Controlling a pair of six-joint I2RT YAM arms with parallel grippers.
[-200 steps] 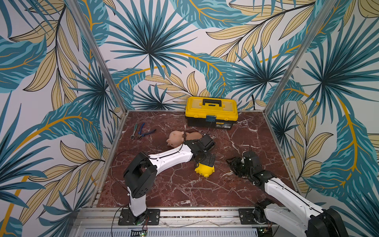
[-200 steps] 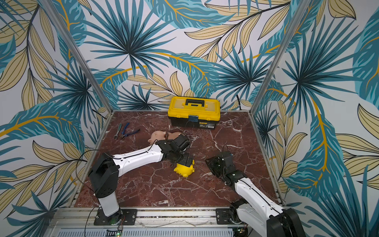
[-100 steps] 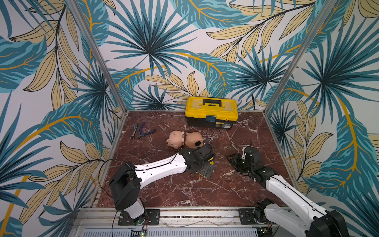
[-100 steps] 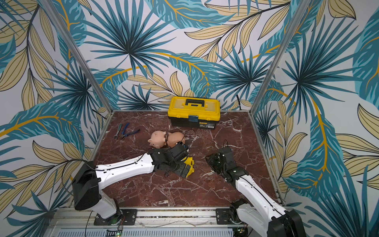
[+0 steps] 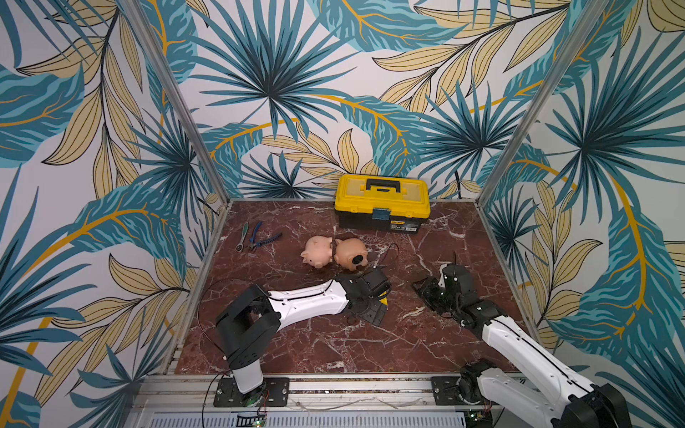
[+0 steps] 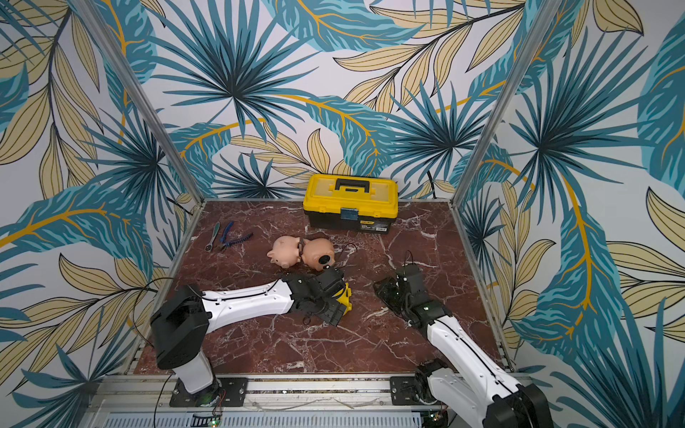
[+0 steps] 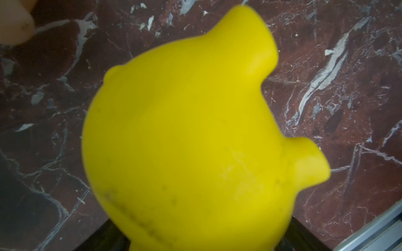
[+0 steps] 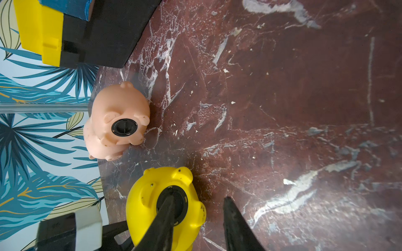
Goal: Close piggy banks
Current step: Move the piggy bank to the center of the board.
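Note:
The yellow piggy bank [image 8: 152, 202] lies on its side on the marble floor, its belly with a black round plug [image 8: 182, 202] facing my right wrist camera. My left gripper [image 5: 375, 307] covers it from above and is just starting to close on it; only a yellow edge [image 6: 346, 294] shows in the top views. The pig [image 7: 195, 134] fills the left wrist view, with a dark finger [image 7: 304, 238] at its side. My right gripper [image 8: 199, 198] stands open and empty just to the pig's right [image 5: 426, 292]. The pale pink piggy bank [image 5: 318, 252] and the peach one [image 5: 351, 254] lie touching behind.
A yellow-and-black toolbox [image 5: 381, 202] stands against the back wall. Pliers [image 5: 264, 239] and a small wrench [image 5: 242, 236] lie at the back left. A thin black cable [image 5: 391, 252] loops beside the peach pig. Metal posts and patterned walls enclose the floor.
My left arm has dropped lower and its gripper has come down over the yellow pig and begun to close round it. The right gripper has barely shifted.

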